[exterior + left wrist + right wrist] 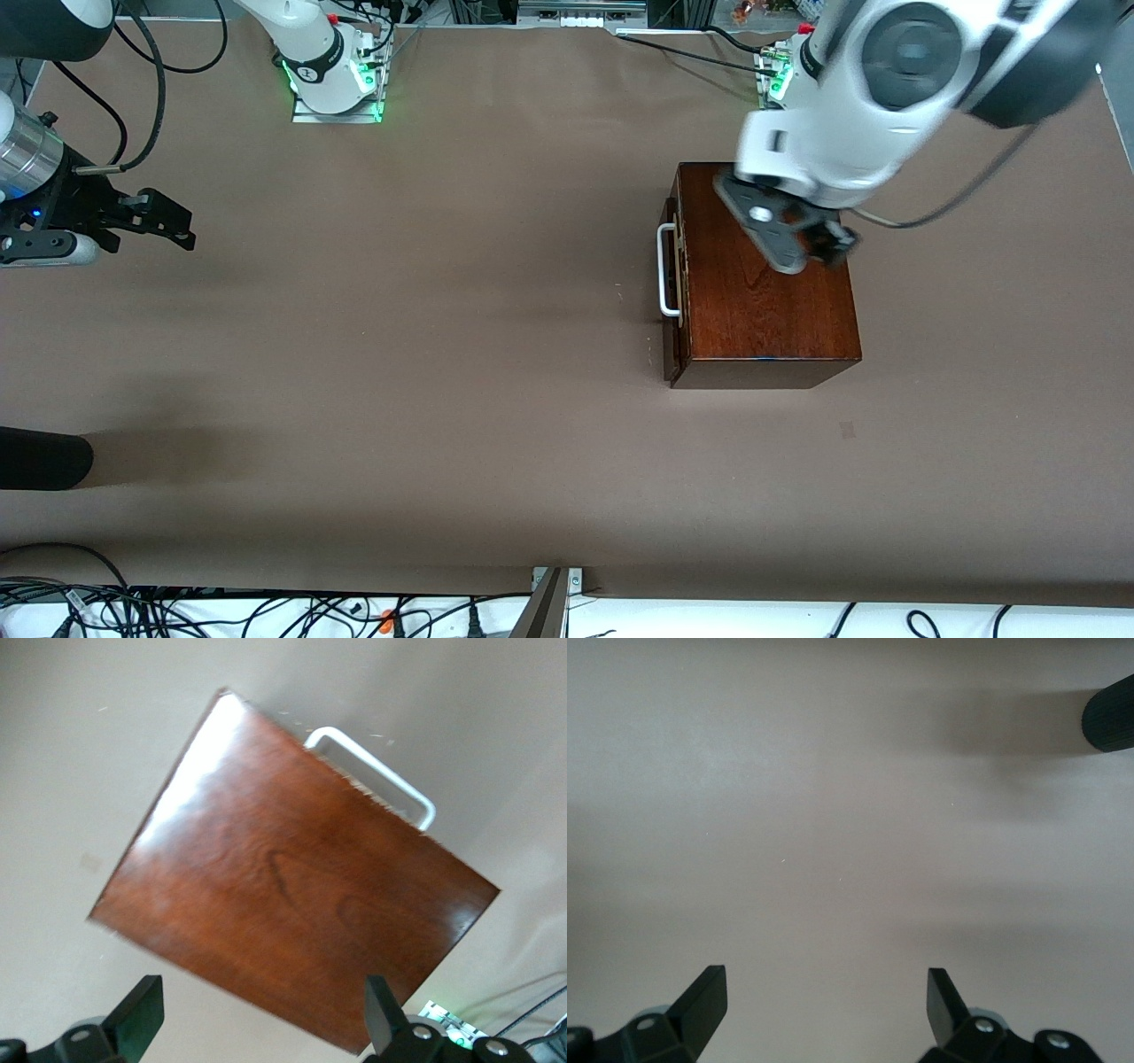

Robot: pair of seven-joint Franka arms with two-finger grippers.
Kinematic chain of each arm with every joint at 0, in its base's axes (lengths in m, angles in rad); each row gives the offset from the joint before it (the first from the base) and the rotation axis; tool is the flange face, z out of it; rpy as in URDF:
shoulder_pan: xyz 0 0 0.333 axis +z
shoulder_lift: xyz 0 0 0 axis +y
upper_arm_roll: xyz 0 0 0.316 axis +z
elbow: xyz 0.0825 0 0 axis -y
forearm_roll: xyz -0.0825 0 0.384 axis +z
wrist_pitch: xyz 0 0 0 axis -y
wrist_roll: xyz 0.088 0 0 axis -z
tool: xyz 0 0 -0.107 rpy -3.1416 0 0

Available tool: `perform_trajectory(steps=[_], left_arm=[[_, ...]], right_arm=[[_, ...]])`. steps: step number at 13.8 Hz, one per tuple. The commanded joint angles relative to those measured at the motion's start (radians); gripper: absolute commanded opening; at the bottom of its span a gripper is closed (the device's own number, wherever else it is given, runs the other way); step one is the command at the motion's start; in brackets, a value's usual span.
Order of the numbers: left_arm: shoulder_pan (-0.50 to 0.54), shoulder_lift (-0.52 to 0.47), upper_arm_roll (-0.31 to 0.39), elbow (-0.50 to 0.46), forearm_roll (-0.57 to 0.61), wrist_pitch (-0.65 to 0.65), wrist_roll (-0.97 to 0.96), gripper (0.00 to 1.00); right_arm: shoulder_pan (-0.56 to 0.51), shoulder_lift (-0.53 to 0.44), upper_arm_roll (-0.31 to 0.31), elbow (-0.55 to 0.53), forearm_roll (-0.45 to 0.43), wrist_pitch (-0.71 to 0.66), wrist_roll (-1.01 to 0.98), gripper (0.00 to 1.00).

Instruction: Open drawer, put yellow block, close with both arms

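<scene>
box (766,292) long axis toward camera | drawer (671,283) shut, facing right arm's end

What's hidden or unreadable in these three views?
- Yellow block: in no view; whether it lies inside the glossy mahogany-coloured wooden box cannot be told.
- Drawer interior: hidden in the front view and left wrist view behind the shut dark front with its white U-shaped bar handle.
- Box top: partly covered in the front view by the blurred left gripper above it.
- Right gripper: its arm is cut off by the front view's edge; fingers open over bare table.
</scene>
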Motion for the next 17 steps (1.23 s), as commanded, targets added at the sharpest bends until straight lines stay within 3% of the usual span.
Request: perform_trajectory(steps=[1,5,10,14,17], left_arm=[[0.047,-0.009,0.003,0.057,-0.018,-0.082,-0.029,1.0],[0.078,-0.104,0.091,-0.016,-0.042,-0.022,-0.187,1.0],[0.079,-0.269,0.2,-0.249,-0.044,0.166,-0.572,1.0],[0.078,-0.285,0.313,-0.323,-0.137,0.234,-0.576,1.0],[0.078,-0.323,0.321,-0.394,-0.146,0.327,-0.574,1.0]], right_arm=[[-0.011,0.01,0.005,0.024,0.013,-0.011,0.0,1.0],[-0.011,0.01,0.005,0.024,0.013,-0.011,0.0,1.0],[-0.011,0.01,0.005,0.024,0.013,-0.011,0.0,1.0],[-0.011,0.01,0.005,0.024,0.013,-0.011,0.0,1.0],[-0.011,0.01,0.005,0.024,0.013,-0.011,0.0,1.0]])
